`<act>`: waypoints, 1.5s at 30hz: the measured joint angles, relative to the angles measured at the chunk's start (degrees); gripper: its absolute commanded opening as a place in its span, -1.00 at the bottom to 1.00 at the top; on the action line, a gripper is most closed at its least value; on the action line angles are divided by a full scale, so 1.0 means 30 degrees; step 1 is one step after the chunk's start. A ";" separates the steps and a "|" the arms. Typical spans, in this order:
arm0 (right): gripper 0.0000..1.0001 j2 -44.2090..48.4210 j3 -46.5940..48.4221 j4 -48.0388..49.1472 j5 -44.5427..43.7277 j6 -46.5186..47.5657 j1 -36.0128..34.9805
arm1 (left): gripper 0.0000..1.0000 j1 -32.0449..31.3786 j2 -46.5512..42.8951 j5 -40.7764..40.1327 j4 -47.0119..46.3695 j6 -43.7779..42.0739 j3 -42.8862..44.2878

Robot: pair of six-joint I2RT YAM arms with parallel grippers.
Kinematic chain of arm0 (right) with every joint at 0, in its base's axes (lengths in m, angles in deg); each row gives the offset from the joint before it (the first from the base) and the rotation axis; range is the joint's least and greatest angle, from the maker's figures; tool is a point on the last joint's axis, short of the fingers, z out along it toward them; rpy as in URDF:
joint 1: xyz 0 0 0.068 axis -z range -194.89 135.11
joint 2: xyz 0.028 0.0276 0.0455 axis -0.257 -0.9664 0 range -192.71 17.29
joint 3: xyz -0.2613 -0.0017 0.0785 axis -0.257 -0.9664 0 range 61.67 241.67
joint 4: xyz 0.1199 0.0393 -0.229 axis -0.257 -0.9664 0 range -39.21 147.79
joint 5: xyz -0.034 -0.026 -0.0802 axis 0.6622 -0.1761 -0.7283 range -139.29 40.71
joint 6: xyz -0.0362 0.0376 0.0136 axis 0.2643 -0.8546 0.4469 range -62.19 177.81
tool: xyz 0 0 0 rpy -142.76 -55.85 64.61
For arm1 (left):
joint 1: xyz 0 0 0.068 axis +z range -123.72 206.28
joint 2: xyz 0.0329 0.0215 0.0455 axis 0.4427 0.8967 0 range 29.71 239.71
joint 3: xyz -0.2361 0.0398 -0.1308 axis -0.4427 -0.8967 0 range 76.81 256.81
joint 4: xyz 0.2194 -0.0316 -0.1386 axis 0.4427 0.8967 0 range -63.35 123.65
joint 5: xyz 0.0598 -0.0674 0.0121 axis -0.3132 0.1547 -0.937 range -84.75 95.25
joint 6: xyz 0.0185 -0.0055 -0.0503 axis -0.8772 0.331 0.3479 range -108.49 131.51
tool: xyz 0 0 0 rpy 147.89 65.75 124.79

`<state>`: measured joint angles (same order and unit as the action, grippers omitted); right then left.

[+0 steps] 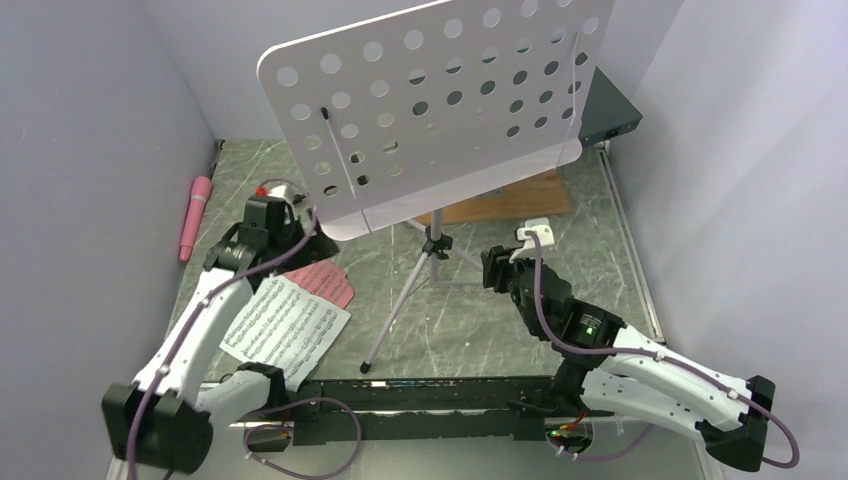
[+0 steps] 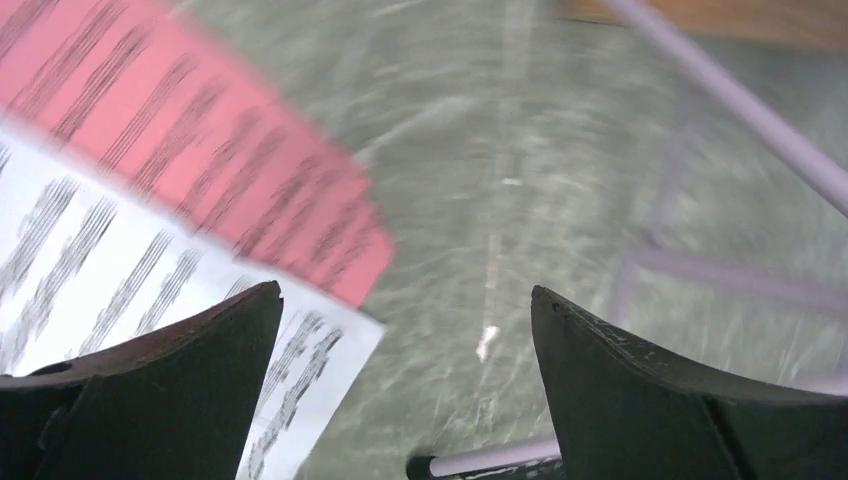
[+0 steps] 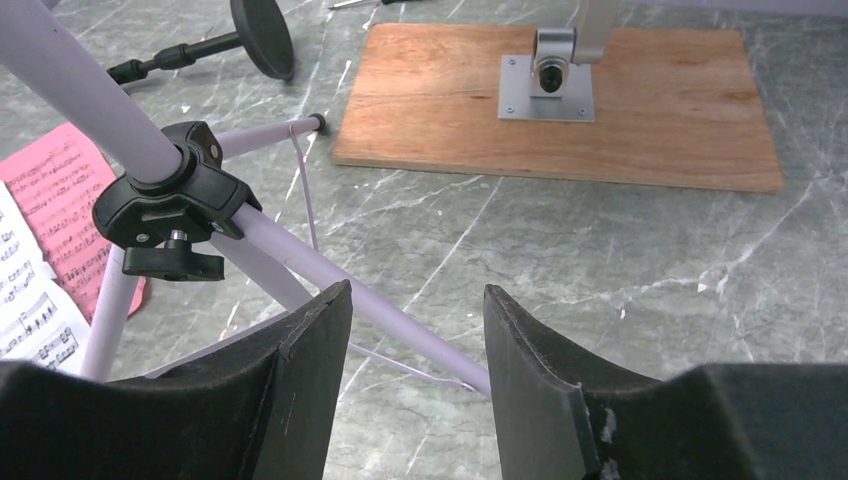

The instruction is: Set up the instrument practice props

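Marbled tabletop [image 1: 470,320] holds the desk [image 1: 440,100], mounted on its tripod [image 1: 400,305]. Sheets [image 1: 285,325] and microphone [image 1: 194,215] lie unplaced. Left gripper [image 2: 405,292] and right gripper [image 3: 418,288]: jaws apart, empty.

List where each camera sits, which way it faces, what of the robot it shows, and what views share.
Top: above and behind the arm bases, looking down on the table, music stand and tripod; left arm and right arm show.
Left wrist: on the left arm, aimed down at the pink sheet and white sheet; the open left gripper shows.
Right wrist: low, facing the tripod's clamp and wooden board; the open right gripper shows.
Shared: tripod and both sheets appear in all three.
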<state>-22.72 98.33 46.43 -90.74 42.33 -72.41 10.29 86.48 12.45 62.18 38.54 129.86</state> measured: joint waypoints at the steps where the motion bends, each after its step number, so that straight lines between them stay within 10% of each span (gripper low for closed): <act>1: 0.08 0.0073 -0.0007 -0.0007 0.0007 0.0000 0.0000 | 0.88 0.0801 0.0561 -0.0605 0.0670 0.1005 -0.0080; 5: 0.08 0.0306 -0.0007 -0.0015 0.0066 -0.0044 0.0000 | 0.84 0.4029 0.4291 -0.2696 0.3563 0.5523 -0.0138; 17: 0.08 0.1239 -0.0270 -0.0124 0.0204 -0.0430 0.0000 | 0.63 0.4116 1.7500 -0.5107 0.9930 1.0987 0.6637; 35: 0.08 0.1858 -0.0641 -0.0780 0.0211 -0.0852 0.0007 | 0.17 0.3614 1.7289 -0.7016 1.2706 1.2706 0.5093; 45: 0.08 0.1479 -0.0641 -0.0772 0.0495 -0.0845 0.0007 | -0.44 0.3585 1.5686 -0.7635 1.2896 1.4025 0.3847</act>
<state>-18.28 96.41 44.12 -89.26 39.79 -72.39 21.04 133.54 -10.45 100.87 80.61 141.40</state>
